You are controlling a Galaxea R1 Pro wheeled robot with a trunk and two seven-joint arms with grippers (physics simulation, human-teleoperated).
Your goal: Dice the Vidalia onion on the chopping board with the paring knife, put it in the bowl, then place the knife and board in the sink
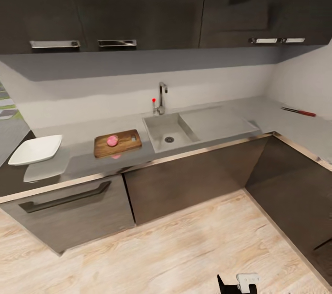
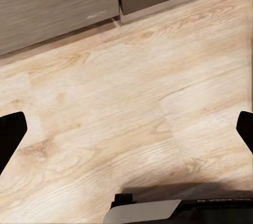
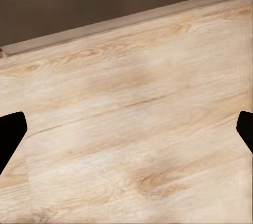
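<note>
The Vidalia onion [image 1: 112,141] lies on the chopping board [image 1: 117,143], left of centre on the bench [image 1: 83,160]. It looks firm, smooth and apt to roll. The paring knife [image 1: 299,111] lies at far right; its red handle is the safe hold. Both grippers [image 2: 126,134] [image 3: 126,134] are wide open and empty over the floor.

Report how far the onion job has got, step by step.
Done: the Vidalia onion is out of the sink and sits whole on the chopping board. In hand: nothing; both wrist views show open fingers over the wooden floor. Left: fetch the paring knife from the right-hand countertop, dice, fill the bowl, then sink the knife and board.
</note>
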